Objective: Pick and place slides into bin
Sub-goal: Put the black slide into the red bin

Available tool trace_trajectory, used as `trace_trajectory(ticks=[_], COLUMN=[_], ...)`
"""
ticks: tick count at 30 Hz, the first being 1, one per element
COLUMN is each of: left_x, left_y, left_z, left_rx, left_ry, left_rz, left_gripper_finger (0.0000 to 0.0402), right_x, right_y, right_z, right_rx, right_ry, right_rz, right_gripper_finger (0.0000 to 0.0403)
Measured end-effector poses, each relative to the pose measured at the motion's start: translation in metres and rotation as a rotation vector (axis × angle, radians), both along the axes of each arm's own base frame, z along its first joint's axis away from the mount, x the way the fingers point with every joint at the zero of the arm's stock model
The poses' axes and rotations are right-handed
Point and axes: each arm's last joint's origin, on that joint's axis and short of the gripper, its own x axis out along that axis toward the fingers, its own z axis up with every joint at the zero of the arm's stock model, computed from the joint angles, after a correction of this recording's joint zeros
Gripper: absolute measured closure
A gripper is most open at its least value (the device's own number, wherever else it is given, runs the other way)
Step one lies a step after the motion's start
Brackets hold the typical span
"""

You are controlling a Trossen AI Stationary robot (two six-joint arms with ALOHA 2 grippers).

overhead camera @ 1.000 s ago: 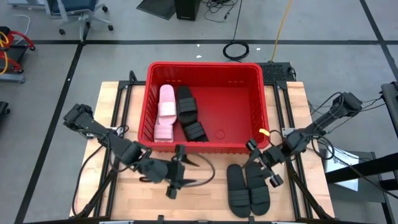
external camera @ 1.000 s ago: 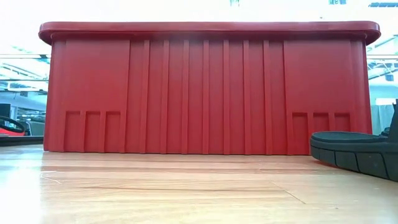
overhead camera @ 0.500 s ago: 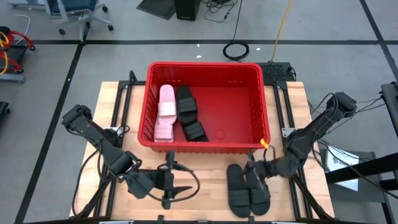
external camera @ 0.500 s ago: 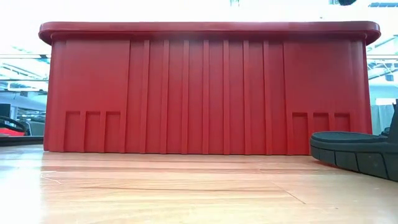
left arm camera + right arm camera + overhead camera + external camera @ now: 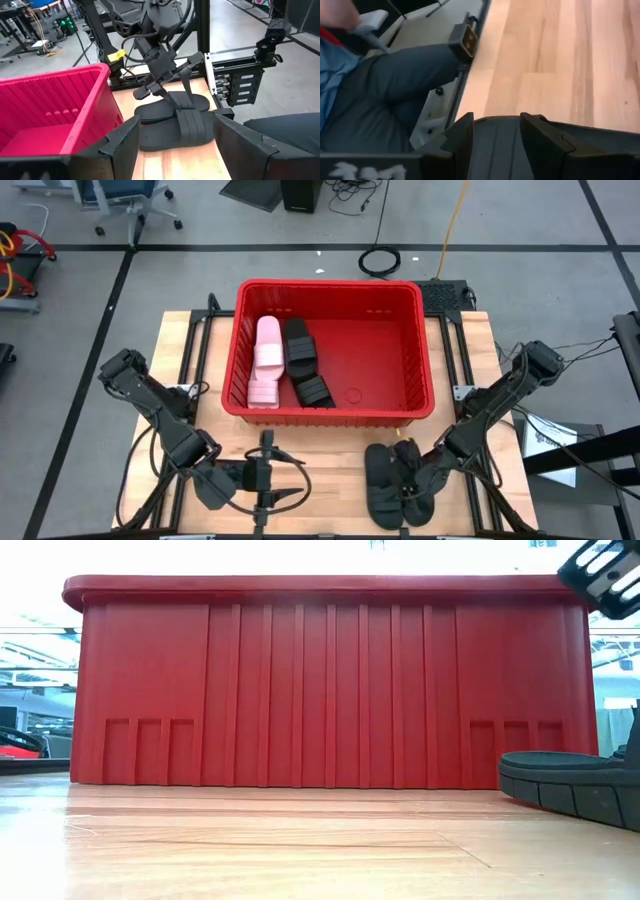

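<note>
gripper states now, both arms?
Left gripper: open, empty, over the table's front edge.
Right gripper: open, down over the black slides, not yet gripping.

High view: overhead, straight down on whole table (image 5: 330,470), both arms, floor around. Low view: at tabletop level, close against bin (image 5: 330,680) outer wall, facing room behind; black slide (image 5: 575,785) toe at edge. Left wrist view: high above table, looks across and down past own fingers toward right gripper (image 5: 150,90) over black pair. Right wrist view: very near, just above slide strap (image 5: 497,145). All four share black slides.
</note>
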Motion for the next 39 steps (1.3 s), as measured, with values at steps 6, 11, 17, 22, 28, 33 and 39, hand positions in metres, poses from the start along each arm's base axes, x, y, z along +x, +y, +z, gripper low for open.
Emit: trace_trajectory(ticks=[6,11,17,22,28,33,39], left_x=[-0.002,-0.002,-0.002,-0.002,-0.002,-0.002,-0.002], left_y=[-0.003,-0.002,-0.002,-0.002,-0.002,-0.002,-0.002], left_z=[0.000,0.000,0.000,0.000,0.000,0.000,0.000], left_rx=[-0.002,0.004,0.014,0.034,0.035,0.036,0.037], left_ry=[-0.001,0.000,0.000,0.000,0.000,0.000,-0.001], left_rz=[-0.009,-0.007,-0.011,-0.017,-0.018,-0.018,-0.018], left_gripper_finger=[0.0153,0.0153,0.0153,0.0153,0.0153,0.0153,0.0153], right_x=[0.008,0.014,0.016,0.020,0.023,0.027,0.031], right_y=[-0.006,-0.012,-0.009,0.000,0.002,-0.004,-0.001], right_z=[-0.021,-0.034,-0.043,-0.050,-0.062,-0.060,-0.056], right_rx=[-0.005,0.017,0.071,0.134,0.160,0.139,0.093], right_ry=[0.145,0.260,0.332,0.354,0.417,0.382,0.254], right_rz=[-0.056,-0.091,-0.074,-0.009,0.036,0.093,0.211], right_gripper_finger=[0.0252,0.0252,0.0252,0.0259,0.0336,0.0393,0.0398])
